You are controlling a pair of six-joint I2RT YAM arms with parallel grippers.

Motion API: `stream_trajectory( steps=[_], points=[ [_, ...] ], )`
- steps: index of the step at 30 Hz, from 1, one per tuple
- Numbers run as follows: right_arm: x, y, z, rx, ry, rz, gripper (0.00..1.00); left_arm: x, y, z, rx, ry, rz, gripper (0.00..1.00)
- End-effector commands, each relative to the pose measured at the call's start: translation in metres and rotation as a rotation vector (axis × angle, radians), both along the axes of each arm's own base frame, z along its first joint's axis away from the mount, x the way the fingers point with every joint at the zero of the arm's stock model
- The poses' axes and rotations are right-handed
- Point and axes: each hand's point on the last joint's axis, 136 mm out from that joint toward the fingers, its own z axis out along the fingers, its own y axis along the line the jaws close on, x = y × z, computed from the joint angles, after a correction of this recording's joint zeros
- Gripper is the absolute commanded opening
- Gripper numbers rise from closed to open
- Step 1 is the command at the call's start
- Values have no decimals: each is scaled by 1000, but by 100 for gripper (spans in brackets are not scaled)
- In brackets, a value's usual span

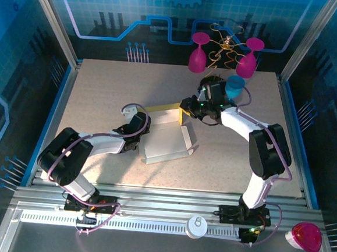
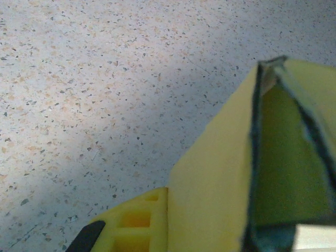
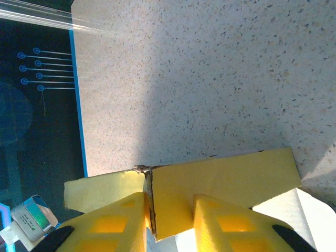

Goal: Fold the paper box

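Paper box (image 1: 166, 140): middle of surface (image 1: 100, 97), half-folded.
Left claw (image 1: 139, 138): clenched on box's left wall.
Right claw (image 3: 169, 199): released, jaws parted over box's far-right flap.

The paper box (image 1: 166, 138), a die-cut sheet of thin yellow cardboard with a paler inside, lies half-folded at the middle of the top view, pale floor up. Walls stand raised along its right and lower edges, and a yellow flap juts from its upper edge. Seen from the right wrist, two yellow flaps meet at a torn-looking seam, lower centre.
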Motion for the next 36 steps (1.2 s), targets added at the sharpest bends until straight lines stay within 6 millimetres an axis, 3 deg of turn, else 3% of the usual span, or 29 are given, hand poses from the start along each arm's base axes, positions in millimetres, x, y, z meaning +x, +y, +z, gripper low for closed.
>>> stream_trajectory(
  steps=[1, 15, 18, 23, 30, 36],
  points=[
    [-19, -12, -29, -89, 75, -8, 27, -7, -2, -9, -42, 23, 21, 0],
    [-27, -19, -32, -114, 43, 0, 26, -16, -3, -18, 13, 60, 21, 0],
    [-27, -18, -29, -101, 29, 8, 30, -17, -2, -17, 25, 53, 31, 0],
    [-23, -20, 0, -83, -32, -8, 41, -17, 0, -12, 69, 41, 37, 0],
    [-16, -40, 55, -25, -95, -101, 58, -17, 2, -10, 101, 41, 39, 0],
    [-36, -65, 68, -4, -71, -219, 61, -16, 0, -8, 111, 46, 36, 0]
  ],
)
